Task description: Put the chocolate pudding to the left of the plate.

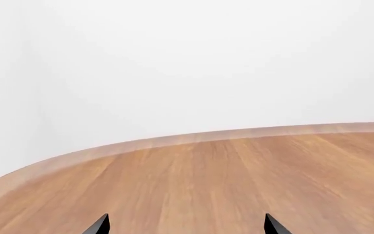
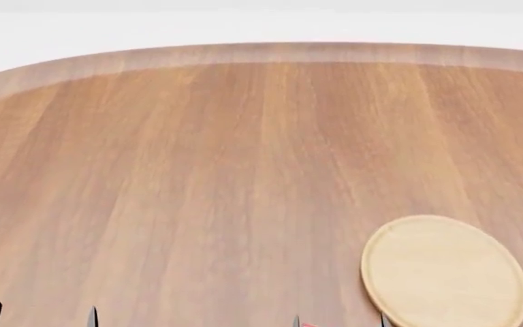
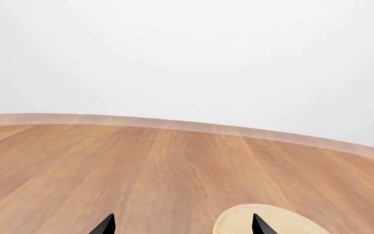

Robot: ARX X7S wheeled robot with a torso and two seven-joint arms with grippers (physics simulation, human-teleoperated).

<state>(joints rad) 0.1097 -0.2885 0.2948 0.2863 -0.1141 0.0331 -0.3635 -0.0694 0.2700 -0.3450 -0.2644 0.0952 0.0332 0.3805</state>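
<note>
Head view: round wooden table (image 2: 198,170); plate (image 2: 445,271) at near right; only fingertips of both grippers show at the near edge.
Left gripper (image 1: 185,227): prongs wide apart, released, nothing between them.
Right gripper (image 3: 183,226): prongs wide apart, released, with the plate just beyond.
Chocolate pudding: not identifiable in any view; a small red sliver (image 2: 309,325) at the near edge, between the right prongs, could be it.
Step in hand (judged): locating the carton.
Advice: tilt the view nearer before reaching; keep the bare wood left of the plate as the target.
</note>
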